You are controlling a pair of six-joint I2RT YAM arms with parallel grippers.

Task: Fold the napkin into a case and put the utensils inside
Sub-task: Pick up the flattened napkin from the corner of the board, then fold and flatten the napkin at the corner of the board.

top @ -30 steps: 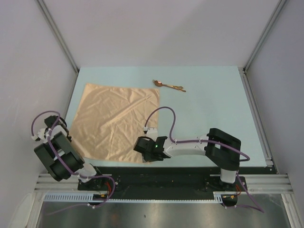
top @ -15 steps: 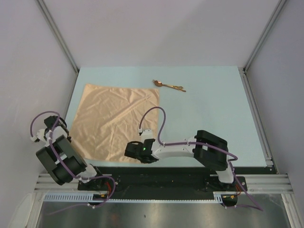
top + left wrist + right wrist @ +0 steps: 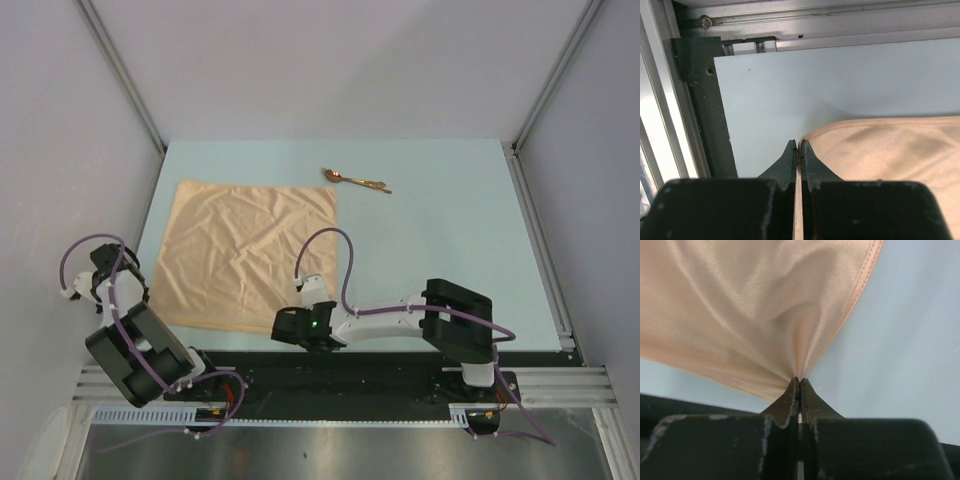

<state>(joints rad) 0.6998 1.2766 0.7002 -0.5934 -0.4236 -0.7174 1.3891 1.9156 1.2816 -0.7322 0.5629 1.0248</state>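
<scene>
On the pale-blue table [image 3: 450, 230], the napkin [image 3: 250, 255] is lying spread flat and unfolded. Its near-right corner is being pinched by the right gripper [image 3: 799, 383], whose jaws are closed on bunched cloth. Its near-left corner is being pinched by the left gripper [image 3: 798, 150], whose jaws are closed on only a thin hem. That slim hold is likely to be lost under tension, and the fold would be skewed if the two corners are carried unevenly. The utensils [image 3: 355, 180] are lying just beyond the napkin's far-right corner, where they could be swept by an overcarried edge.
</scene>
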